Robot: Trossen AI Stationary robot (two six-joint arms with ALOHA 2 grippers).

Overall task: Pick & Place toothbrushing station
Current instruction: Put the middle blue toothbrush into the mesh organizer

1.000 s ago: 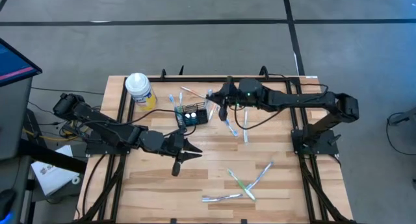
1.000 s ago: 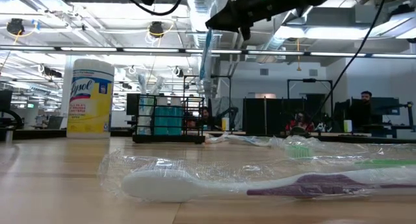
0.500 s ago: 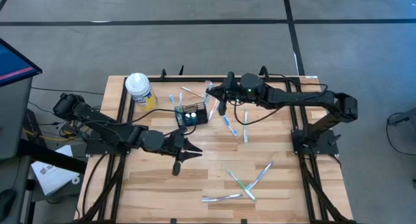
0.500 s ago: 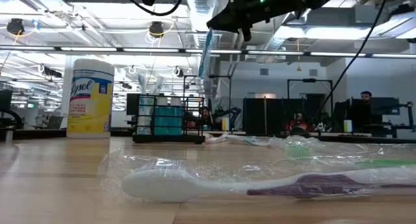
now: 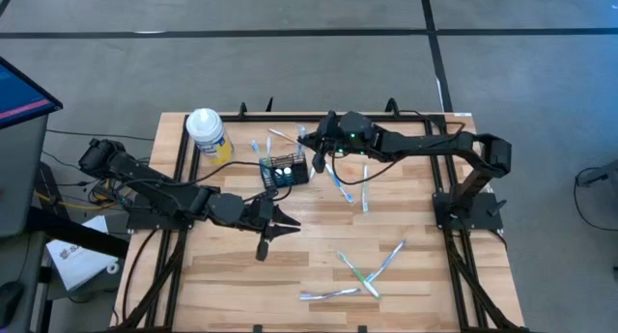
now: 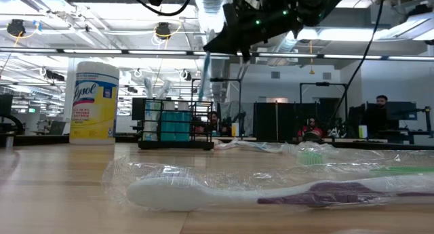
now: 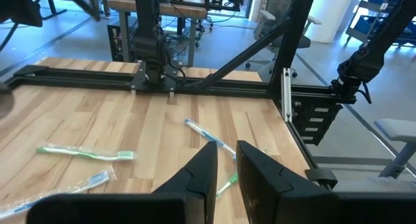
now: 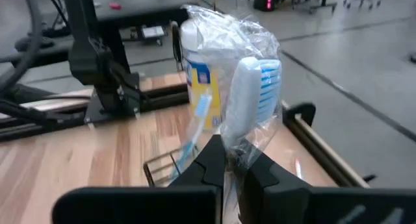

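The toothbrushing station, a small black wire caddy (image 5: 287, 169) (image 6: 176, 125), stands on its base on the table's far half, with a blue brush (image 8: 198, 120) leaning in it. My right gripper (image 5: 309, 148) (image 8: 232, 152) hovers just right of and above the caddy, shut on a clear-wrapped toothbrush with a white and blue head (image 8: 250, 97). The toothbrush handle (image 6: 203, 78) hangs below the gripper (image 6: 210, 49), over the caddy's right end. My left gripper (image 5: 288, 224) (image 7: 226, 149) waits above the table's middle, its fingers a narrow gap apart with nothing between them. My right gripper pinches the wrapped toothbrush between its two fingers just below the head (image 8: 235, 145), through the clear wrapper. The fingers come nearly level from the table's right and lie across the brush. The brush stands close to upright, head up, handle hanging clear of the table and caddy.
A yellow wipe canister with a white lid (image 5: 207, 132) stands at the far left. Loose wrapped toothbrushes (image 5: 340, 185) lie right of the caddy, behind it (image 5: 280, 135) and near the front edge (image 5: 362, 272). One wrapped brush (image 6: 271, 190) lies close in the low view.
My right gripper has gone toward the table's left edge and down, toward the caddy, carrying the wrapped toothbrush, which stays near upright and clear of the table.
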